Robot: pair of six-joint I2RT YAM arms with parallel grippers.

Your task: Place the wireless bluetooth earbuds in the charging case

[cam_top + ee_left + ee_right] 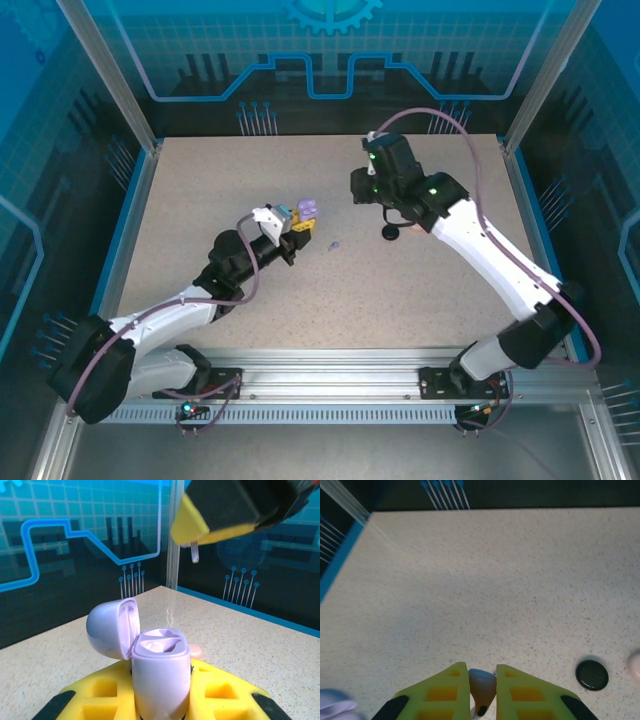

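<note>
My left gripper (297, 226) (162, 692) is shut on the lilac charging case (307, 211) (161, 675). The case stands upright between the yellow fingers, its lid swung open to the left and both sockets showing. My right gripper (360, 193) (482, 672) is shut on a lilac earbud (482, 686). In the left wrist view that gripper (225, 510) hangs above and behind the case, with the earbud's stem (194, 554) pointing down out of it. A tiny pale piece (333, 245), probably another earbud, lies on the table right of the case.
A round black case (390, 233) (592, 675) lies on the table under the right arm, with something pale pink (636, 665) beside it. A pink bit (196, 651) shows just behind the lilac case. Blue-edged walls (140, 190) ring the speckled table (220, 180).
</note>
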